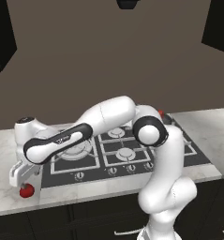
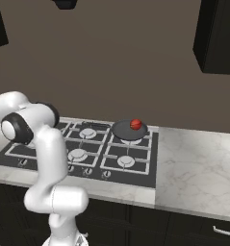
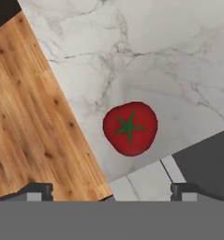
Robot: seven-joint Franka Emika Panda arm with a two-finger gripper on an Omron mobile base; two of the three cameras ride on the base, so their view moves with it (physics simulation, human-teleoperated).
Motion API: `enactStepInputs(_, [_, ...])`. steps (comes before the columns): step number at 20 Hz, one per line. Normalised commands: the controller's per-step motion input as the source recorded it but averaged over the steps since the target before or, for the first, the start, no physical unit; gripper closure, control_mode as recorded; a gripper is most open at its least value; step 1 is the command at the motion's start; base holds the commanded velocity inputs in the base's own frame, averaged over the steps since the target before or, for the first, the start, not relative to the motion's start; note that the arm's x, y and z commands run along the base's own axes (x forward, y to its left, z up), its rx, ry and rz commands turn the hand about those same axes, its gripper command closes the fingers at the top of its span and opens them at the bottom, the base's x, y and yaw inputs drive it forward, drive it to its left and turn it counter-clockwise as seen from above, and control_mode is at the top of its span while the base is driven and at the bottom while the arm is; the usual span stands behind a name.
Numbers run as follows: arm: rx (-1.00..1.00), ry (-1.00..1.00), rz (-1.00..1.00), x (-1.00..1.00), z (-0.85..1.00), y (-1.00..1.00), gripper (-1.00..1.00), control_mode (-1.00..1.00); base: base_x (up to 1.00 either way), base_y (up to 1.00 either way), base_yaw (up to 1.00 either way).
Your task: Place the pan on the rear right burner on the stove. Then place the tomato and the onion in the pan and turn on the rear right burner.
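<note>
1. On the marble counter (image 1: 5, 197), left of the stove (image 1: 85, 161), sits a red tomato (image 1: 26, 191); it is close to the counter's front edge.
2. Right above the tomato hangs the gripper (image 1: 24, 176); its fingers (image 1: 14, 178) point down and stand wide apart; they hold nothing.
3. From the hand view, the tomato (image 3: 130, 128) shows a green star on top; it lies on the marble, between the 2 finger tips (image 3: 38, 190) but farther out; the tips are not touching it.
4. Beside the tomato in that view lies a strip of wood floor (image 3: 33, 117), and a dark corner of the stove (image 3: 207, 159) sits on the other side.
5. At the back right of the stove (image 2: 83, 149) sits the pan (image 2: 128, 130); it rests on the rear right burner (image 2: 131, 140), and its thin black handle points left.
6. Inside the pan lies a small round red-brown thing (image 2: 135, 125); it looks like the onion, but it is too small to tell for sure.
7. Along the front of the stove runs a row of small round knobs (image 2: 87, 170).
8. Over the stove bends the white arm (image 1: 108, 117), reaching left and down to the counter.
</note>
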Motion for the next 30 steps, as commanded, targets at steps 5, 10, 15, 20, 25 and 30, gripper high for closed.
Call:
enactStepInputs(5, [-0.05,-0.05,0.06,0.06,-0.05,0.16,-1.0,-1.0,0.0,0.0,0.0])
enactStepInputs(10, [-0.06,-0.02,0.01,0.31,-0.02,0.01,-1.0,-1.0,0.0,0.0,0.0])
enactStepInputs(15, [-0.04,0.0,0.01,0.19,-0.25,0.0,-1.0,-1.0,0.0,0.0,0.0])
enactStepInputs(20, [-0.03,0.0,0.0,0.0,-0.27,0.0,-1.0,-1.0,0.0,0.0,0.0])
enactStepInputs(25, [0.0,0.0,0.0,0.0,-0.07,0.0,-1.0,-1.0,0.0,0.0,0.0])
enactStepInputs(30, [0.0,0.02,0.0,0.0,-0.06,0.0,-1.0,-1.0,0.0,0.0,0.0])
